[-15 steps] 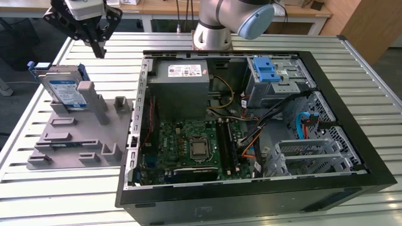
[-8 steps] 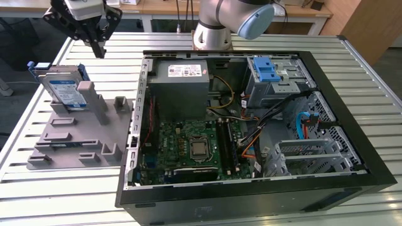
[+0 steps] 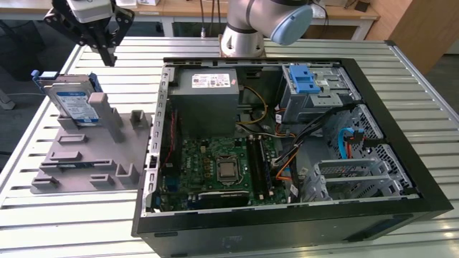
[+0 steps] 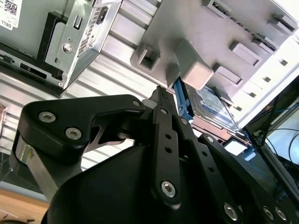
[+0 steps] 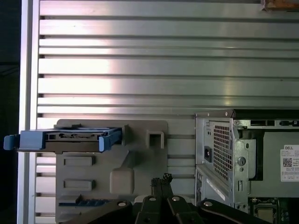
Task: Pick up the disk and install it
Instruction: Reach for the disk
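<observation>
One white-and-blue label point(image 3: 77, 105) shows on the disk point(image 3: 66, 88), near the pincer point(image 3: 109, 58).

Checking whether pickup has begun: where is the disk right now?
At the exterior view's left, the disk stands on edge in the grey holder, beside the computer case and apart from the gripper.

Disk point(image 3: 74, 103): you see a white-and-blue label point(image 3: 72, 102) on its face, with print too small to read.
Power supply point(image 3: 208, 88): in the exterior view its top bears a pale label with dark print that you cannot make out.
Sticker point(image 5: 288, 163): white, on grey metal in the first wrist view, it carries a square code and tiny lines. You see another like it in the second wrist view point(image 4: 9, 10).
</observation>
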Controlling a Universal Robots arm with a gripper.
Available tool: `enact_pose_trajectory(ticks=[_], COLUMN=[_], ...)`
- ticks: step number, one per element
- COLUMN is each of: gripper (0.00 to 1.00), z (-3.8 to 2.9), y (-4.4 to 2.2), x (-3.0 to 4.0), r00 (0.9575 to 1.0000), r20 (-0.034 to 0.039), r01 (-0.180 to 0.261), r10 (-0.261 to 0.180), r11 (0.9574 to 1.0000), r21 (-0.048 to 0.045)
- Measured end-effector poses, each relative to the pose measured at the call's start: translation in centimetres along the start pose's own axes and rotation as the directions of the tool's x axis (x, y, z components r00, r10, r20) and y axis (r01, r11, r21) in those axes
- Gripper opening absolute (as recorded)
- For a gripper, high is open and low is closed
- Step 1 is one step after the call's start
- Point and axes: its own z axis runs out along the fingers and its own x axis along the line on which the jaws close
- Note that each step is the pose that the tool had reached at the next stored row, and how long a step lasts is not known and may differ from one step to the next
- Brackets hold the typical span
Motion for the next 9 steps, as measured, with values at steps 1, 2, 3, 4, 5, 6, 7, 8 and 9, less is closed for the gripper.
enact_pose_trajectory(ticks=[1,2,3,4,5,6,7,8,9], gripper=[0.11,0.11,0.11,0.11,0.11,0.11,0.11,0.11,0.11], z=[0.00,0.00,0.01,0.01,0.02,0.03,0.04,0.05,0.05], y=[0.01,0.02,0.03,0.04,0.06,0.08,0.10,0.12,0.14], x=[0.09,0.19,0.30,0.43,0.57,0.72,0.86,1.00,1.14], r00=[1.0000,1.0000,1.0000,1.0000,1.0000,1.0000,1.0000,1.0000,1.0000], r20=[-0.0001,-0.0001,-0.0001,-0.0001,-0.0001,-0.0001,-0.0001,-0.0001,-0.0001], r01=[0.000,0.000,0.000,0.000,0.000,0.000,0.000,0.000,0.000], r10=[0.000,0.000,0.000,0.000,0.000,0.000,0.000,0.000,0.000], r11=[1.0000,1.0000,1.0000,1.0000,1.0000,1.0000,1.0000,1.0000,1.0000], r21=[0.0000,0.0000,0.0001,0.0001,0.0001,0.0000,0.0001,0.0000,0.0000])
